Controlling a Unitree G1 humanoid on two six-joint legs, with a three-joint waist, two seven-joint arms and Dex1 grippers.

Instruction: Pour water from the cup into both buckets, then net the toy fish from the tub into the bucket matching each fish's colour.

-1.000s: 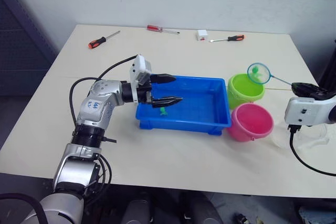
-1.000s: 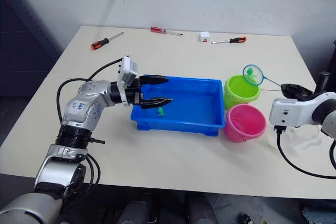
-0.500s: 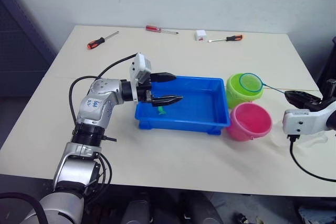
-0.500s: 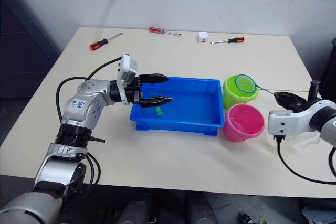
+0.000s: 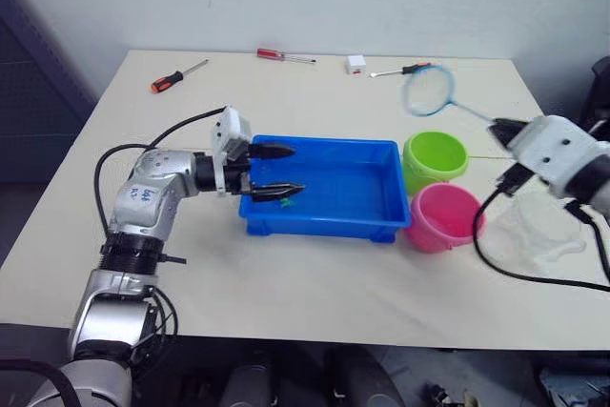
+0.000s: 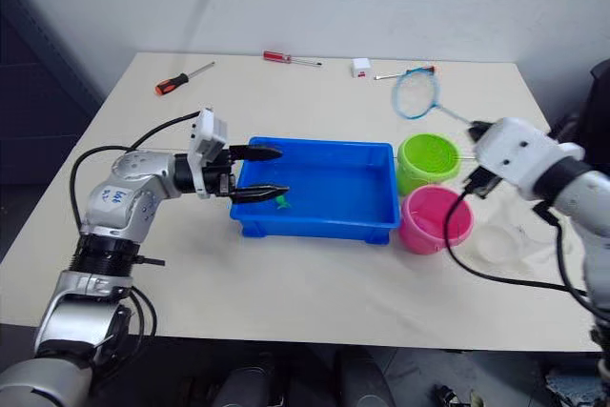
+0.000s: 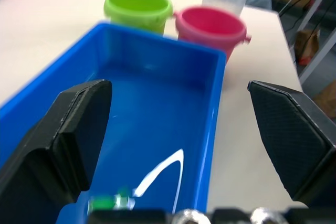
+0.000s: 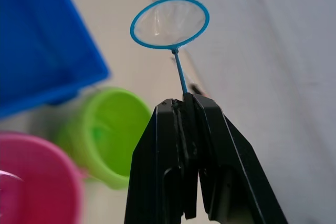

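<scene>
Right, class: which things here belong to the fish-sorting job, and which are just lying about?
Job: tub; green fish in it; green bucket; pink bucket; cup; net, held in the right gripper; left gripper, open over the tub.

Lying about: three screwdrivers; small white box.

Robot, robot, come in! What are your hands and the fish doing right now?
Right gripper shut on net, empty. Left gripper open over tub. Green fish in tub.
</scene>
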